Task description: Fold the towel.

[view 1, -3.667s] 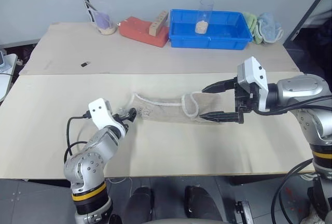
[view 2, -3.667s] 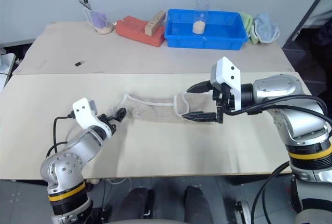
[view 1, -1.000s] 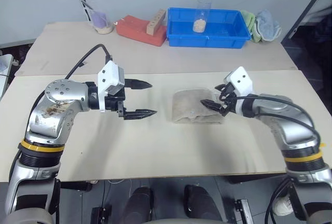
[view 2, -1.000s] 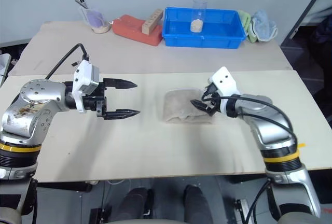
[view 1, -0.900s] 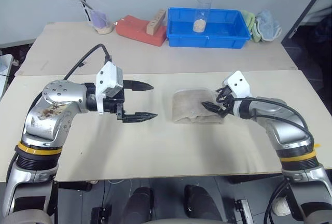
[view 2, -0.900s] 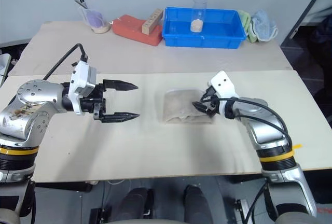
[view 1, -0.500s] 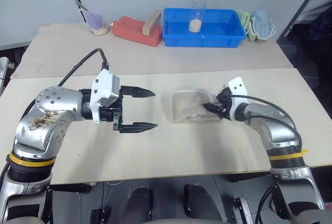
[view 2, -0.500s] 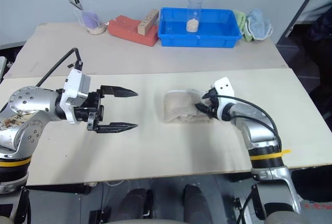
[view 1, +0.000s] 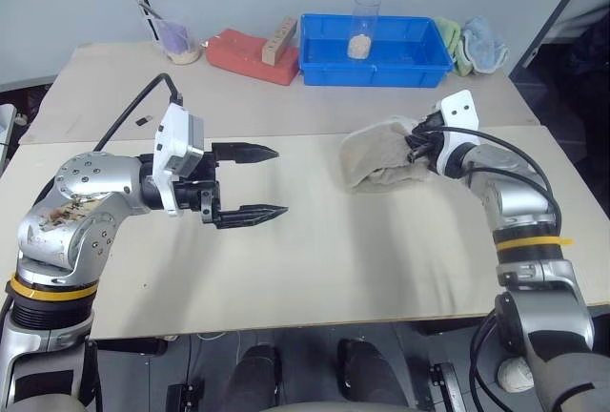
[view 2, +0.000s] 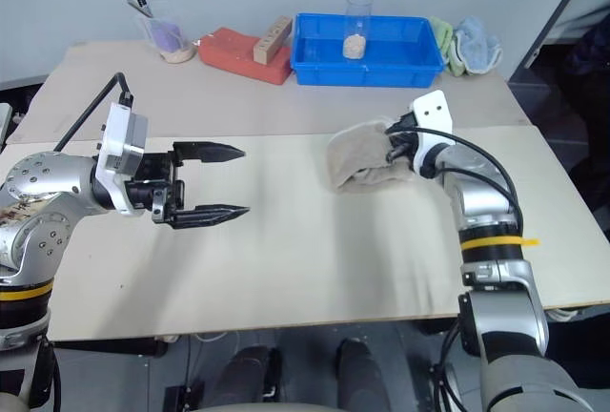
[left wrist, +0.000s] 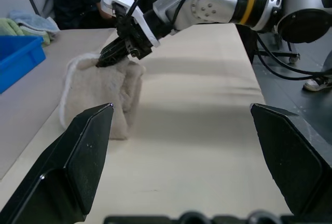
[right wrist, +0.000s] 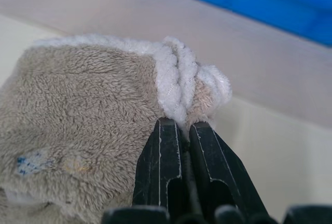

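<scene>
The beige towel [view 1: 375,160] lies folded into a thick bundle on the near table board, right of the middle. Its white stitched edging [right wrist: 179,86] is bunched at the corner that my right gripper [view 1: 414,148] is shut on. In the right wrist view the two black fingers [right wrist: 161,162] press together right at that edging, and a small dark mark [right wrist: 26,162] shows on the cloth. My left gripper [view 1: 281,181] hovers over the table well left of the towel, open with nothing between its fingers. It points toward the towel [left wrist: 101,97].
Along the back of the far board stand a blue bin [view 1: 419,59] with a clear cup [view 1: 362,26] in it, a red block [view 1: 250,55], a cup with a purple scoop [view 1: 176,42], and green and light-blue cloths [view 1: 472,35]. A small dark item [view 1: 140,121] lies at the left.
My right gripper has shut on the towel's edged corner and moved it back and to the right across the table. The left arm has risen and turned, still open.
</scene>
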